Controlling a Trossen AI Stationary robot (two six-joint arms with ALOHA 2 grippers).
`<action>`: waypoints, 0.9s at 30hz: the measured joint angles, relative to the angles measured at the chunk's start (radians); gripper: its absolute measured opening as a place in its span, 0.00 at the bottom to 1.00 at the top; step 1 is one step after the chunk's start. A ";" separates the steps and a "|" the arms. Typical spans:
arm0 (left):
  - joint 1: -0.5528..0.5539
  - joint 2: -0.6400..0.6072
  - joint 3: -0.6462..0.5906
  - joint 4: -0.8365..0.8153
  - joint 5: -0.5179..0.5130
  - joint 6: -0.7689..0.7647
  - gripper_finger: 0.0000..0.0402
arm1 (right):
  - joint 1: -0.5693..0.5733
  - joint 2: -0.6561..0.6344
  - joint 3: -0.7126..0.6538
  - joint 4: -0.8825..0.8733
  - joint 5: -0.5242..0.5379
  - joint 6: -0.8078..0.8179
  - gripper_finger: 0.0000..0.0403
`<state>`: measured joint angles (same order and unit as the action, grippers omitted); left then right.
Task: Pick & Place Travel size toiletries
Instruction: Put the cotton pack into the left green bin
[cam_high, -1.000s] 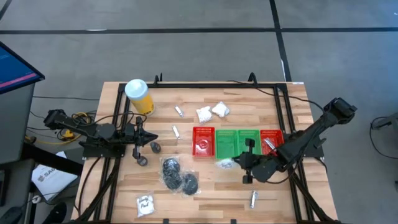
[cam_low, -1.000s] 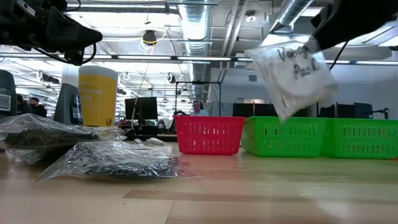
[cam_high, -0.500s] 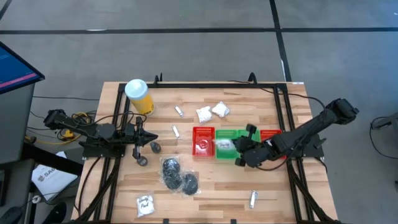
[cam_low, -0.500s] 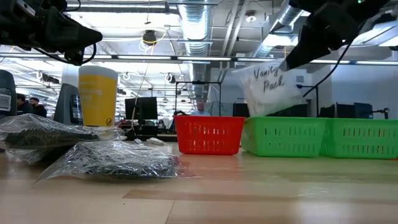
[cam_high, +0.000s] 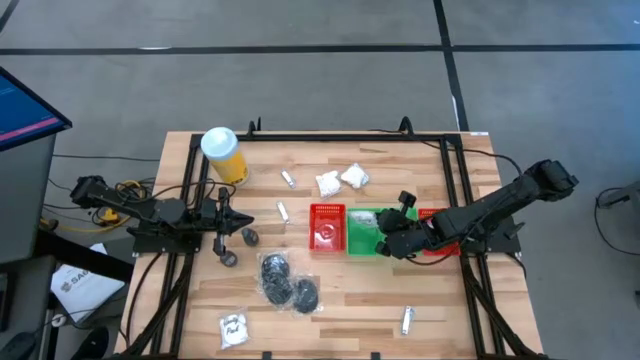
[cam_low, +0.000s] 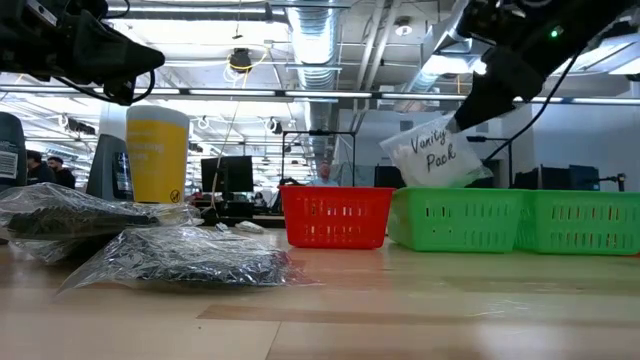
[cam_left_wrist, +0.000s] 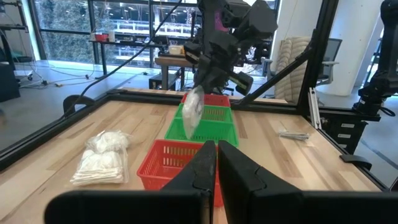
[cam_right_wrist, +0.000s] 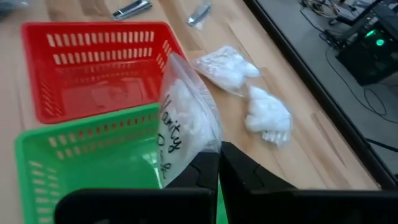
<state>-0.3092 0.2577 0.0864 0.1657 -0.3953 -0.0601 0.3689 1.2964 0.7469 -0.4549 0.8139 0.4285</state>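
My right gripper (cam_high: 384, 240) is shut on a clear bag (cam_low: 438, 156) of white pieces, hand-lettered "Vanity Pack". It holds the bag over the green tray (cam_high: 362, 232), which stands next to a red tray (cam_high: 325, 228). My left gripper (cam_high: 240, 222) waits shut and level over the table's left part, touching nothing. On the wood lie white sachets (cam_high: 340, 180), small tubes (cam_high: 284, 211), clear bags of black round pieces (cam_high: 285, 280) and a second lettered bag (cam_high: 233, 328). My right gripper pinches the bag's edge at one corner (cam_right_wrist: 207, 148) between its two fingers, slanting down from the table's right side. The bag (cam_left_wrist: 194, 109) hangs tilted below the fingers, clear of the table. Its lower end is about at the green tray's rim (cam_low: 455, 194); I cannot tell if they touch.
A yellow cylinder with a white lid (cam_high: 222, 155) stands at the far left. Another green tray (cam_high: 402, 222) and a red one (cam_high: 436, 222) continue the row to the right. A tube (cam_high: 408, 320) lies near the front edge. A black frame (cam_high: 455, 160) borders the table.
My right gripper has carried the bag from the near side of the trays toward the far edge and a little left, turning as it went. The bag now hangs over the green tray beside the red one.
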 joint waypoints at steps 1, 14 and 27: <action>0.000 0.000 0.000 0.000 0.000 0.000 0.03 | -0.006 0.000 -0.006 0.000 0.000 0.006 0.00; 0.000 0.000 0.000 0.000 0.000 0.000 0.03 | -0.075 0.000 -0.072 0.097 0.000 0.007 0.00; 0.000 0.000 0.000 0.000 0.000 0.000 0.03 | -0.104 0.000 -0.147 0.228 -0.032 0.009 0.00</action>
<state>-0.3092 0.2577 0.0864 0.1658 -0.3950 -0.0601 0.2646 1.2968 0.5999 -0.2266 0.7816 0.4377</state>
